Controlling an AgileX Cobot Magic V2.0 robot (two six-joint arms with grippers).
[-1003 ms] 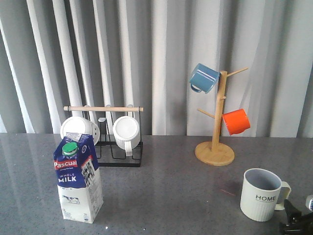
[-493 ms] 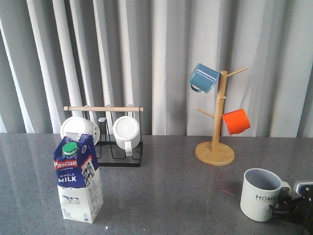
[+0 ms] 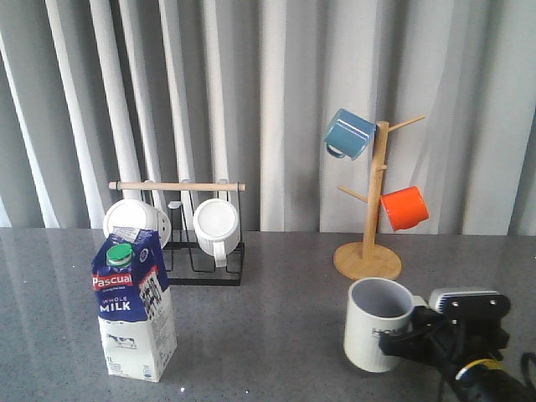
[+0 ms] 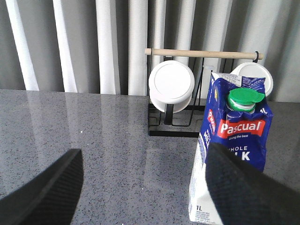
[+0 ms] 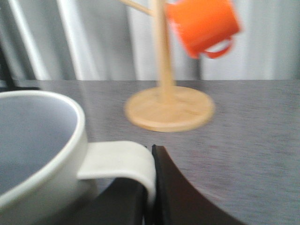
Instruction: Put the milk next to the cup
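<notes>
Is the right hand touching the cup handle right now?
Touching. The right wrist view shows the right hand with its dark fingers pressed against the pale handle of the cup.

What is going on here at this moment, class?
The right gripper is clamped on the handle of the cup and has carried it leftward across the table toward the milk. The milk stands upright and untouched at the left, with the left gripper open just in front of it. A wide gap still separates cup and milk.

Milk (image 3: 134, 306) front left, cup (image 3: 377, 335) front right — rack (image 3: 201, 251) behind milk, mug tree (image 3: 368, 251) behind cup.
</notes>
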